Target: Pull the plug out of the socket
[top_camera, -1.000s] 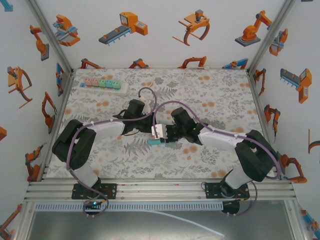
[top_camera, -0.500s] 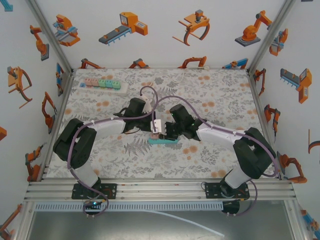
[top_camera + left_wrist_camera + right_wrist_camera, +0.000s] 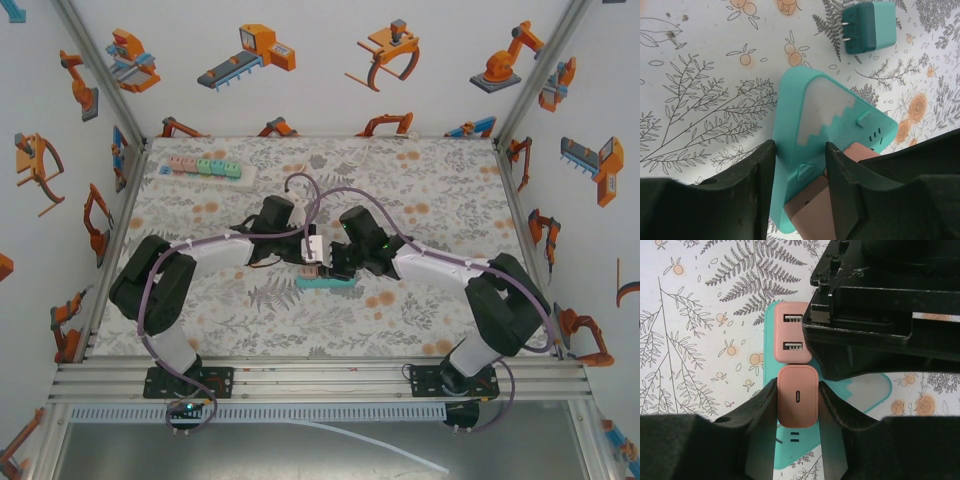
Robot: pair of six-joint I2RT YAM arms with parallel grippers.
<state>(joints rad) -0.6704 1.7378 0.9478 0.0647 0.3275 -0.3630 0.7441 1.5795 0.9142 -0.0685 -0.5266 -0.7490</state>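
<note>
A teal socket strip (image 3: 337, 284) lies mid-table with two pink plugs in it. In the right wrist view my right gripper (image 3: 797, 388) is shut on the nearer pink plug (image 3: 797, 410), which has one slot port. The second pink plug (image 3: 791, 332), with two USB ports, stands just beyond it. The strip (image 3: 790, 450) lies flat underneath. In the left wrist view my left gripper (image 3: 800, 147) hovers part open over the strip (image 3: 790, 110) at its plug end, with a pink plug (image 3: 812, 210) between the fingers. From above, both grippers meet over the strip.
A loose teal plug (image 3: 867, 27) lies prongs-out on the floral mat beyond the strip. A white power strip (image 3: 205, 168) with several coloured plugs sits at the back left. The left gripper's black body (image 3: 875, 315) hangs right beside the plugs.
Both grippers have barely moved over the strip. More of the teal strip now shows below them.
</note>
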